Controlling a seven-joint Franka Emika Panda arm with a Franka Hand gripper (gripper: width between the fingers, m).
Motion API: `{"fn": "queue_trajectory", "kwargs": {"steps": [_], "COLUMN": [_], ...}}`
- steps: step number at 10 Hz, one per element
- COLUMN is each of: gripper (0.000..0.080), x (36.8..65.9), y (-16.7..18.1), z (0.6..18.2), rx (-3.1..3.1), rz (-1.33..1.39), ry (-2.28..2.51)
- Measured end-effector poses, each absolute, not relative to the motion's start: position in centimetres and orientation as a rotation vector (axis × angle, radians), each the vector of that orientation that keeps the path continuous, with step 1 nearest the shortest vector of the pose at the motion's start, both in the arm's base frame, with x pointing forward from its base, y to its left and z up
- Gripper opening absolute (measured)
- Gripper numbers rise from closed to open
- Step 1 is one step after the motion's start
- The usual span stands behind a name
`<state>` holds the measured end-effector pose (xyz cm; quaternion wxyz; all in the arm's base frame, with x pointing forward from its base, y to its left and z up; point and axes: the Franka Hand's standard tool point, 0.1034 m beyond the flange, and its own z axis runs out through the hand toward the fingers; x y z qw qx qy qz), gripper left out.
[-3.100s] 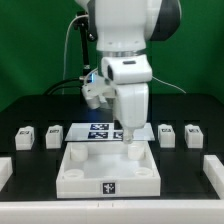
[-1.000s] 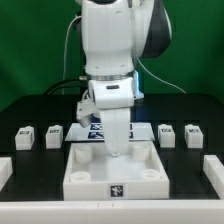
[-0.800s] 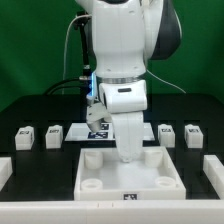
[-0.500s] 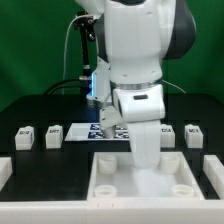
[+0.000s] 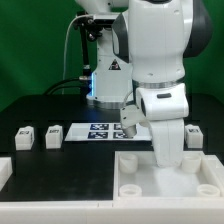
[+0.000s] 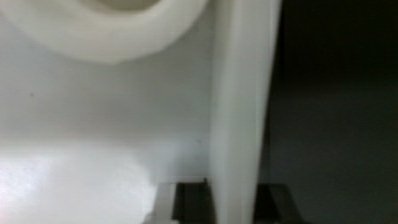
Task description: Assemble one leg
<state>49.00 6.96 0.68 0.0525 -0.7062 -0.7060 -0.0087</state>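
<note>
Small white block legs with square markers stand in a row on the black table: two on the exterior view's left (image 5: 25,137) (image 5: 54,134) and one on the right (image 5: 197,134), partly behind the arm. The large white tray-like base (image 5: 134,163) lies at the front right, its corner holes showing. My gripper (image 5: 168,157) reaches down onto the base's back wall. In the wrist view my gripper (image 6: 228,205) is shut on that thin white wall (image 6: 242,100), with a dark finger on each side and a round hole (image 6: 134,20) beside it.
The marker board (image 5: 98,131) lies flat behind the base, between the legs. A white block (image 5: 4,171) sits at the exterior view's left edge. The arm's body hides part of the right-hand row of legs.
The gripper, shut on the base's back wall, has dragged the base toward the front and to the exterior view's right. The legs and the marker board have not moved.
</note>
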Motion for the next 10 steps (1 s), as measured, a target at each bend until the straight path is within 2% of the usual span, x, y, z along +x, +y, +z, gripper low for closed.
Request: {"fn": "queue_trajectory", "kwargs": {"steps": [3, 4, 5, 6, 7, 8, 9, 10], "gripper": [0.0061, 0.0287, 0.0287, 0.0469, 0.0586, 0.0586, 0.0638, 0.0646], "x": [48.99, 48.98, 48.97, 48.97, 48.98, 49.01, 49.02, 49.03], "y": [6.87, 6.86, 6.85, 6.84, 6.83, 6.83, 6.82, 6.82], "z": [0.62, 0.61, 0.60, 0.59, 0.59, 0.61, 0.61, 0.61], "rx": [-2.154, -2.154, -2.155, -2.155, -2.155, -2.156, -2.156, -2.156], "rz": [-0.039, -0.039, -0.039, -0.039, -0.039, -0.040, -0.040, -0.040], "ry": [-2.147, -2.147, -2.147, -2.146, -2.146, -2.146, -2.146, -2.146]}}
